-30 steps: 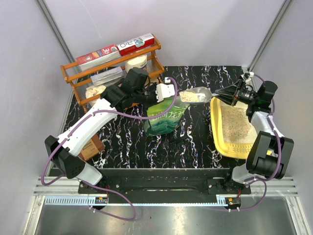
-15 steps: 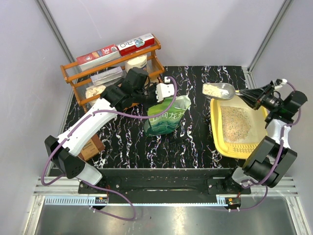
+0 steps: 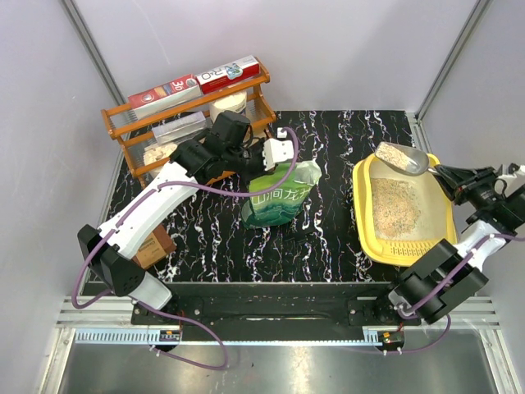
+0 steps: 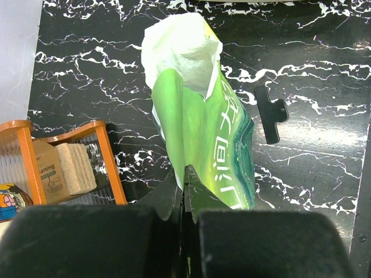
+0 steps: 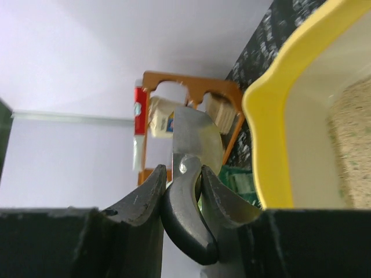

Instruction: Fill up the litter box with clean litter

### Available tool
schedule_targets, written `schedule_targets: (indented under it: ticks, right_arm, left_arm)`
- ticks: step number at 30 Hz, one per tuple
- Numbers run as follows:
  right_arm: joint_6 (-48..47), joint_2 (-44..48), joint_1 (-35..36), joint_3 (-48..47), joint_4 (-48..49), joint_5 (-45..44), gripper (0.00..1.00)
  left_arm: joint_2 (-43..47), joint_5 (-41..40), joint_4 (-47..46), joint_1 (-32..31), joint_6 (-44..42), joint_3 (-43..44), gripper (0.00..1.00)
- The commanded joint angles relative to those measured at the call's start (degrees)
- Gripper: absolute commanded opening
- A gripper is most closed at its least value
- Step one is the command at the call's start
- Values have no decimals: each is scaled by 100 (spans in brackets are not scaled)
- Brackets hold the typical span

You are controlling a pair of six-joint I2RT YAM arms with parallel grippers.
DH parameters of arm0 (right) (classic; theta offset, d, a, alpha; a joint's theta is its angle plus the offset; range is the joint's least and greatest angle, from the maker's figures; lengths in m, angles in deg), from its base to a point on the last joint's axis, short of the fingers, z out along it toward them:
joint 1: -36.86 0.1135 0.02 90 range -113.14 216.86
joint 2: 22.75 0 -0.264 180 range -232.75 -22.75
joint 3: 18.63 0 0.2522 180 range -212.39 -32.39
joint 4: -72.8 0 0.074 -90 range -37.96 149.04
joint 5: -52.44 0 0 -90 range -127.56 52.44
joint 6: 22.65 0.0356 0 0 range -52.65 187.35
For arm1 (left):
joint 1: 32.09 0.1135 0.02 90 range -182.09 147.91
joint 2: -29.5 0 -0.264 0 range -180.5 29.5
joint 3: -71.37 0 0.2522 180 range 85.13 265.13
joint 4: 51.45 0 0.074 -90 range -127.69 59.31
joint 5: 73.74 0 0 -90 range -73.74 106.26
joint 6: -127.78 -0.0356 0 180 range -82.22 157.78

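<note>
Since the earlier frames, the loaded scoop [image 3: 400, 158] has travelled from above the pouch mouth, across the middle of the bench, to the far rim of the litter box [image 3: 362, 222]; the left arm has not shifted.

1. Litter box: it lies flat along the right edge of the bench. A patch of clean litter [image 3: 398, 205] covers its middle, while the floor near the rim shows bare cream.
2. Pouch [image 3: 279, 199]: it stands mid-bench, mouth open, beside the orange rack [image 3: 131, 123] at the far-left corner. The left gripper [image 4: 183, 202] is clamped on the pouch's upper edge, which keeps the mouth upright.
3. Scoop: the bowl carries a heap of granules and hangs over the far end of the box. The right gripper [image 5: 182, 191] is closed on the scoop's handle.
4. Black clip [image 4: 271, 119]: it lies loose on the bench just beside the pouch and plays no part in this step.

Procedure for the step in hand (emptying the scoop), as judged from this position:
- Bring the whole bowl inside the rim before tilting it.
- Lower the bowl towards the floor of the box to limit scatter.
- Roll the wrist slowly and aim at a bare area.
- Keep the pouch steady for the next scoopful.
</note>
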State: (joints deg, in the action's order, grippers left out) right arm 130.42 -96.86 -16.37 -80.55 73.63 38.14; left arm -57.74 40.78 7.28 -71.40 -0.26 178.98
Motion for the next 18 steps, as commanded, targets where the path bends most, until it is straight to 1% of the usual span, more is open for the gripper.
schedule_targets:
  ticks: [1,2,3,5,6,7,9,11,12,14,15,18]
  right_arm:
    - [-1453,537,-511,70,-1378,-485,0]
    - [-1699,590,-591,35,-1710,-564,0]
    - [-2380,703,-661,-17,-2392,-774,0]
    - [-3130,783,-767,-280,-3204,-1091,0]
    - [-3856,827,-768,-368,-3878,-1406,0]
    - [-4185,836,-776,-482,-4198,-1618,0]
    - [-4818,836,-768,-659,-4699,-2153,0]
    - [-5119,854,-768,-834,-4912,-2576,0]
    - [-5373,871,-768,-896,-5070,-2961,0]
    - [-5603,880,-768,-1106,-5255,-3315,0]
    - [-5778,915,-768,-1177,-5395,-3664,0]
    - [-6112,915,-768,-1432,-5659,-4175,0]
  left_arm:
    - [216,554,-832,-24,-274,442,0]
    - [225,555,-832,-24,-265,424,0]
    - [234,572,-832,-24,-265,398,0]
    - [251,607,-841,-24,-283,363,0]
    - [269,625,-841,-24,-283,337,0]
    - [269,634,-832,-24,-283,319,0]
    - [304,642,-841,-24,-292,284,0]
    - [330,651,-832,-24,-318,249,0]
    - [357,643,-867,-24,-318,214,0]
    - [409,642,-937,-24,-335,91,0]
    - [427,642,-998,-24,-335,56,0]
    - [471,660,-1069,-24,-309,-41,0]
